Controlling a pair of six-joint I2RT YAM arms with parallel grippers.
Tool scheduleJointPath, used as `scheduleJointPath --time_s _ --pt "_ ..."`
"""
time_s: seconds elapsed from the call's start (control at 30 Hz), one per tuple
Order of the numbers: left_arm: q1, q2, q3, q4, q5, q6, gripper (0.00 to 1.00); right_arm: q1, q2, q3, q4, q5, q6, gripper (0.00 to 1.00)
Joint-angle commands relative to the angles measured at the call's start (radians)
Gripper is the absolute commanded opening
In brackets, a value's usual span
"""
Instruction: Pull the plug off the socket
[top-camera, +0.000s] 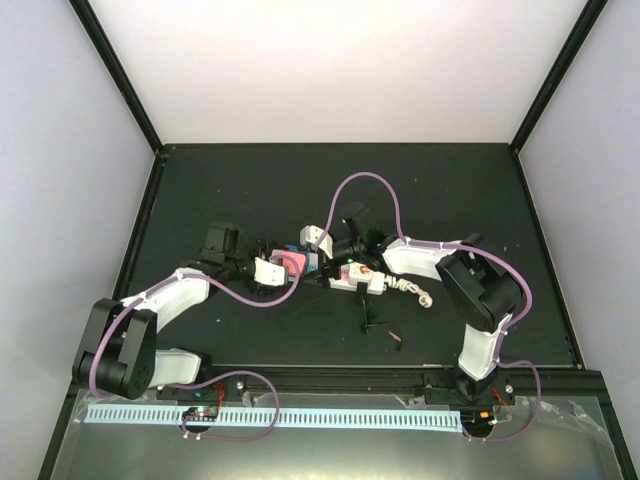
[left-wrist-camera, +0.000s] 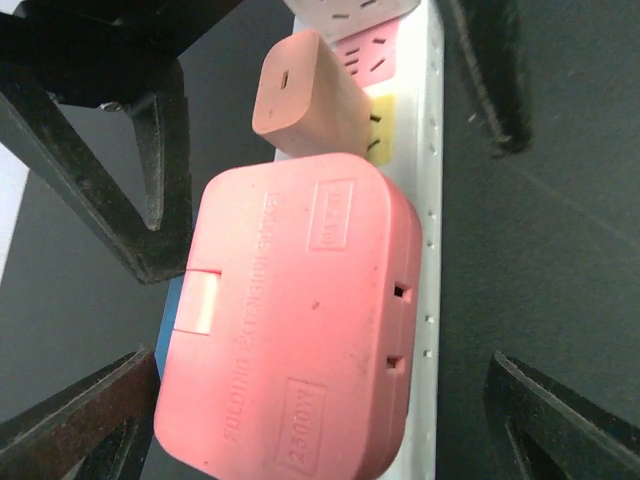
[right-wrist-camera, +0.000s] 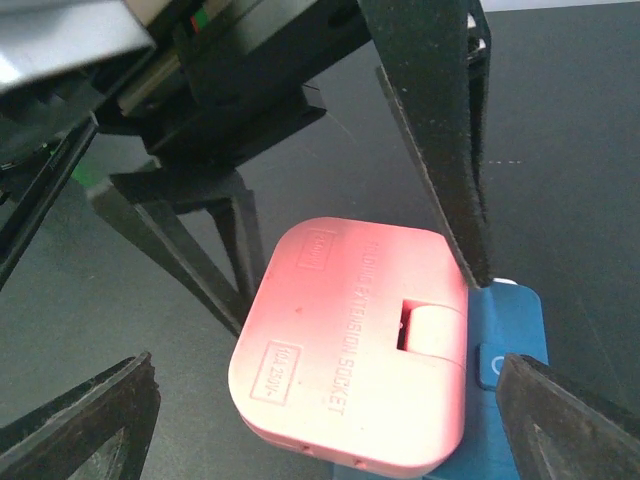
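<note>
Long white power strip (left-wrist-camera: 431, 200) with pastel outlets lies flat near the middle of the black surface (top-camera: 450, 190). Its bundled white cord (top-camera: 410, 290) sits at the right-hand end. A large pink square plug-in adapter (left-wrist-camera: 290, 320) with embossed lettering is seated on the strip, over its blue end section. Just beside it a small peach plug (left-wrist-camera: 305, 95) stands in a yellow outlet. Left tool (left-wrist-camera: 318, 362) is open, fingers spread either side of the pink adapter with gaps visible. Right tool (right-wrist-camera: 325, 365) is open as well, facing it from the opposite side and straddling the same adapter. Whether any finger touches the adapter cannot be told
</note>
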Motion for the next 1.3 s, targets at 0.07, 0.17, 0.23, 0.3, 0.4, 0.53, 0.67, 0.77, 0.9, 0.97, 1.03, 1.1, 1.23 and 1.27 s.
scheduleJointPath --time_s 0.07,0.17,0.23,0.3,0.4,0.53,0.67,0.77,0.9,0.97,1.03,1.1,1.23,1.27 --pt "-0.011 -0.009 -0.038 0.211 -0.019 -0.014 0.87 -0.005 0.012 0.006 -0.001 -0.023 -0.027 0.95" --pt "-0.011 -0.040 -0.007 0.140 0.028 -0.031 0.81 -0.005 0.010 0.007 -0.006 -0.019 -0.034 0.95" --pt "-0.011 -0.045 0.013 0.088 0.054 -0.042 0.77 -0.005 0.009 0.003 -0.006 -0.017 -0.040 0.96" --pt "-0.011 -0.050 0.028 0.067 0.073 -0.062 0.71 -0.006 0.009 -0.010 0.004 -0.018 -0.049 0.97" --pt "-0.011 -0.052 0.058 0.017 0.102 -0.071 0.67 -0.005 0.011 -0.033 0.046 0.007 -0.041 0.97" --pt "-0.010 -0.049 0.104 -0.071 0.139 -0.062 0.59 -0.006 0.011 -0.050 0.080 0.037 -0.031 0.98" --pt "-0.011 -0.041 0.145 -0.133 0.159 -0.048 0.49 -0.005 0.014 -0.055 0.113 0.051 -0.002 0.98" --pt "-0.012 -0.034 0.160 -0.153 0.153 -0.040 0.43 -0.005 0.015 -0.066 0.158 0.088 0.022 0.98" --pt "-0.011 -0.026 0.170 -0.172 0.138 -0.032 0.37 -0.005 0.026 -0.072 0.202 0.143 0.053 0.98" --pt "-0.011 -0.025 0.174 -0.178 0.129 -0.039 0.33 -0.005 0.034 -0.070 0.209 0.145 0.063 0.98" --pt "-0.011 -0.021 0.180 -0.187 0.122 -0.052 0.31 -0.005 0.040 -0.068 0.212 0.134 0.072 0.98" --pt "-0.011 -0.021 0.192 -0.192 0.112 -0.075 0.29 -0.003 0.050 -0.065 0.221 0.133 0.086 0.97" --pt "-0.011 0.020 0.225 -0.206 0.092 -0.119 0.27 -0.002 0.067 -0.047 0.226 0.146 0.102 0.96" --pt "-0.011 0.026 0.229 -0.206 0.091 -0.125 0.26 -0.002 0.069 -0.043 0.225 0.147 0.102 0.95"
